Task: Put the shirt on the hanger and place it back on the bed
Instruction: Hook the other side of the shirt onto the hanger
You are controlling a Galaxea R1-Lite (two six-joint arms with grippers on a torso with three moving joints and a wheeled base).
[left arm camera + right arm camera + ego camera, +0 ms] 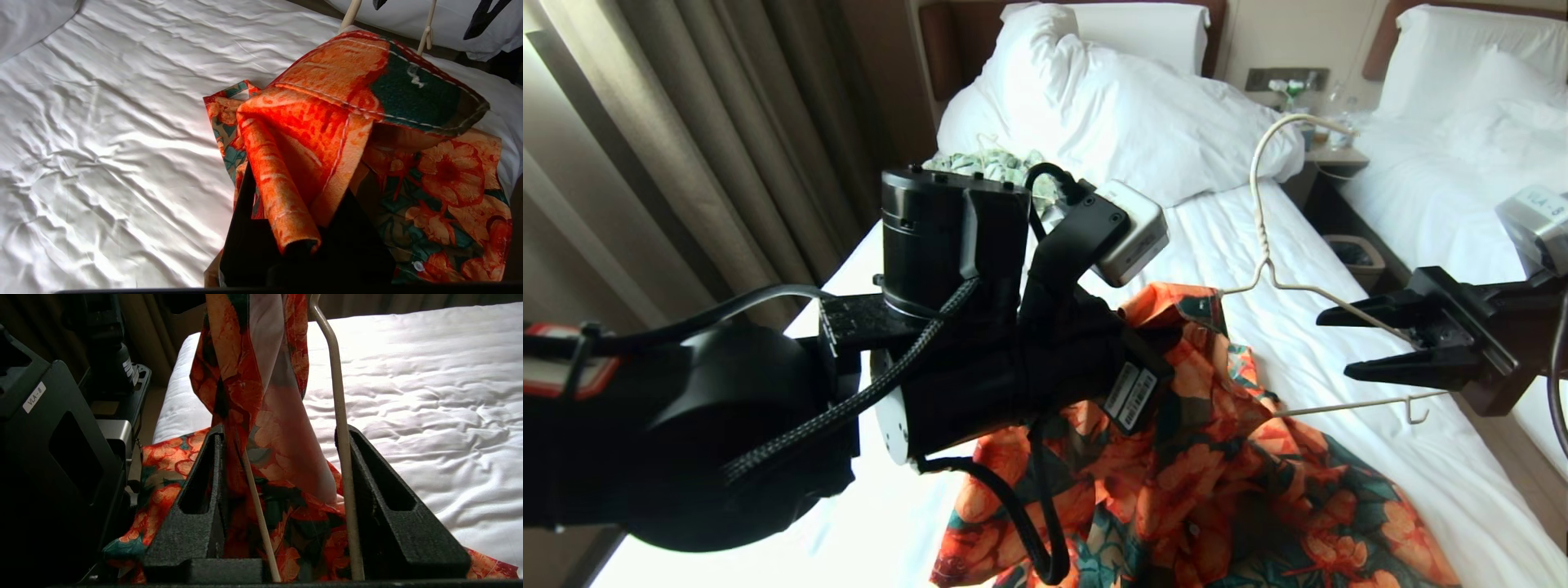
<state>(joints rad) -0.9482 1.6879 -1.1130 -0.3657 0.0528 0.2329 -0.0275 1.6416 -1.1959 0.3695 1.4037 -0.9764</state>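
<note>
Head view looks down the bed; both wrist views (close in) share the shirt.

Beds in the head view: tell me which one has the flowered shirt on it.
The nearer bed, straight ahead, carries the orange-flowered shirt on its creased sheet. The other bed, beyond the nightstand, holds only rumpled white bedding.

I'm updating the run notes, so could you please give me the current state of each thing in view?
shirt: partly lifted, collar end raised, the rest lying on the bed.
hanger: upright above the bed, one end inside the shirt.
left gripper: shut on the shirt.
right gripper: open, hanger wires between its fingers.
bed: sheet creased, duvet rumpled.
</note>
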